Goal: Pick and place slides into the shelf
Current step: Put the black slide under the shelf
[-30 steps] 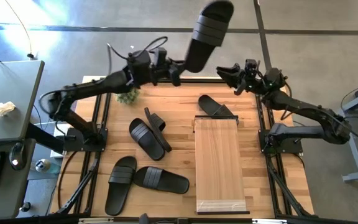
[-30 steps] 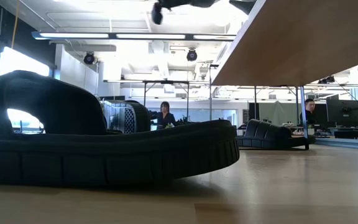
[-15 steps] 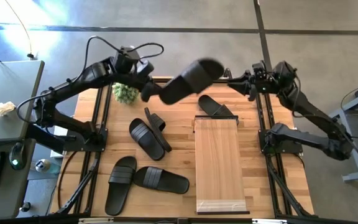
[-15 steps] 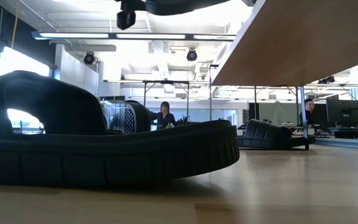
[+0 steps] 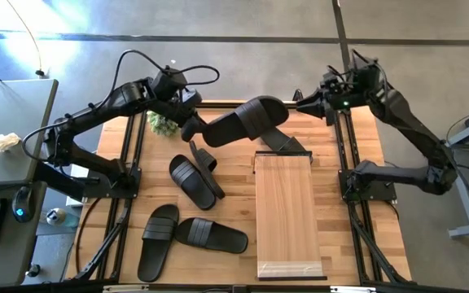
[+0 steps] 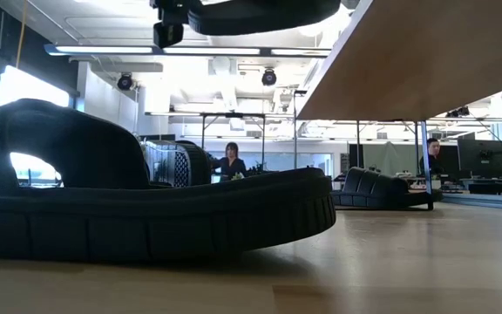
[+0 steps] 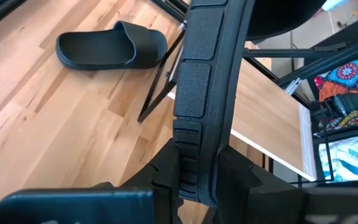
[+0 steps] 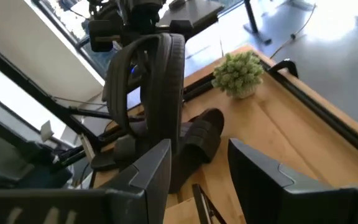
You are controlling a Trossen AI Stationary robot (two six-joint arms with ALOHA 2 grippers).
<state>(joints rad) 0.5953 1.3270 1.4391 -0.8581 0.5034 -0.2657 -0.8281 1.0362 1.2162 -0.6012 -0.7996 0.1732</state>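
My left gripper (image 5: 194,128) is shut on one black slide (image 5: 244,120), held in the air above the table's far middle; it also shows at the top of the low view as the held slide (image 6: 260,13). My right gripper (image 5: 302,102) stands open just beyond this slide's free end (image 8: 160,81) and a small gap still shows between them. The shelf (image 5: 287,216) stands on the table's right half. One slide (image 5: 282,138) lies sole down at the shelf's far end. Four more slides (image 5: 194,175) (image 5: 157,240) (image 5: 212,234) lie on the left half. My left gripper pinches the slide's sole near one end (image 7: 194,158) between its two fingers (image 7: 166,171), which bear on its two broad faces. The fingers come from the table's left, slanting down, along the slide. The slide sticks out toward my right gripper, turned on edge, clear of the table.
A small green plant (image 5: 167,122) stands at the far left corner, under my left arm. In the low view one slide (image 6: 146,201) fills the near left and the shelf's underside (image 6: 408,61) spans the upper right. People sit at desks in the room behind.
My left gripper has swung the slide down from pointing up and away over the far edge. The slide now lies nearly level over the table, reaching toward my right gripper. My right gripper has turned toward the slide's free end.
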